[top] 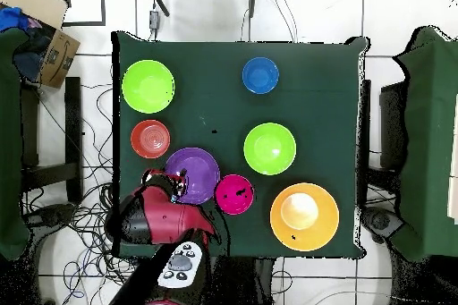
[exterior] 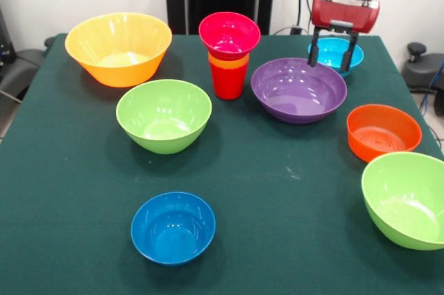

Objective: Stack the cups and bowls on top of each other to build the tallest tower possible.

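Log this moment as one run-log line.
gripper: open, over purple bowl's right edge | tower: pink bowl on orange and red cups | others loose

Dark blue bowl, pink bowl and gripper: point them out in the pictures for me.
dark blue bowl (exterior: 173,228), front view, inner floor.
pink bowl (exterior: 229,33), front view, inside wall, atop the cups.
gripper (exterior: 333,48), front view, midway between its fingertips.

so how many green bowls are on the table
2. One green bowl sits mid-table, in front of the yellow bowl. The other is at the front view's right edge, below the orange bowl. None looks hidden.
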You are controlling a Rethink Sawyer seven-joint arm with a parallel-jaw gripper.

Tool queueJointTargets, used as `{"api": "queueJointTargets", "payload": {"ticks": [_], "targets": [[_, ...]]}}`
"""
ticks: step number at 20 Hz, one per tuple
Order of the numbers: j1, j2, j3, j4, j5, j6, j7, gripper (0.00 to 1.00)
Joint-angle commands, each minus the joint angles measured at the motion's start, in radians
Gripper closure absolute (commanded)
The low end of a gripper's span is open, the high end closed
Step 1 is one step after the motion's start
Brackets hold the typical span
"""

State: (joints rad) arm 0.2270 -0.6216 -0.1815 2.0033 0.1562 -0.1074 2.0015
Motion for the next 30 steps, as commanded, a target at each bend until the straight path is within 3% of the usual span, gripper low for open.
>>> {"api": "queueJointTargets", "payload": {"ticks": [1,13,16,20,30], "targets": [[0.009,0.059,0.065,-0.107,0.017,0.063,0.108,0.00],[0.048,0.076,0.041,-0.240,-0.003,0.179,0.044,0.00],[0.036,0.089,0.042,-0.282,-0.015,0.213,0.023,0.00],[0.001,0.113,0.074,-0.295,-0.049,0.188,0.015,0.00],[-0.022,0.199,0.055,-0.369,-0.090,0.207,-0.021,0.00]]}}
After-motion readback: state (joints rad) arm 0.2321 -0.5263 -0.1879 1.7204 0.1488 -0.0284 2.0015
